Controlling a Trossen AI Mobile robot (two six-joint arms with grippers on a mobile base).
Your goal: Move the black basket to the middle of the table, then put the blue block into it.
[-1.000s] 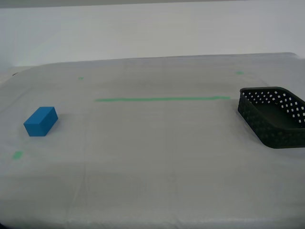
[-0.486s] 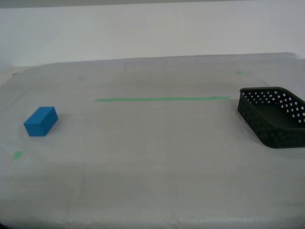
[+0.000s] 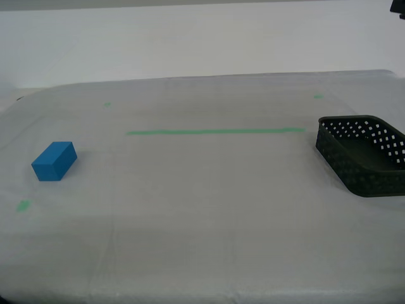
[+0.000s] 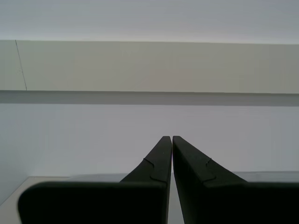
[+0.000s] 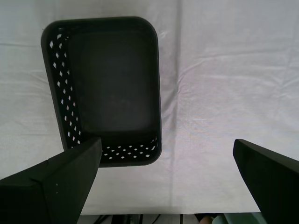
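Blue and small, the block (image 3: 54,161) is sitting on the pale table (image 3: 209,209) well apart from the black basket (image 3: 362,154), near the exterior view's left edge, with a small green tape mark (image 3: 23,205) lying just in front of it. Between block and basket, a thin green tape line (image 3: 215,132) is running across the table farther back, ending just short of the basket. The basket is being cut off by the exterior view's right edge, so its far side is not showing there. Seen from above in the first wrist view, the basket (image 5: 110,88) is holding nothing; its dark floor is showing bare and its perforated walls are standing upright.

My first gripper (image 5: 166,161) is hanging above the basket with its jaws spread wide, gripping nothing. My second gripper (image 4: 168,138) is pointing at a plain wall, away from the basket, with its jaws pressed together and nothing between them. Neither arm is showing clearly in the exterior view.
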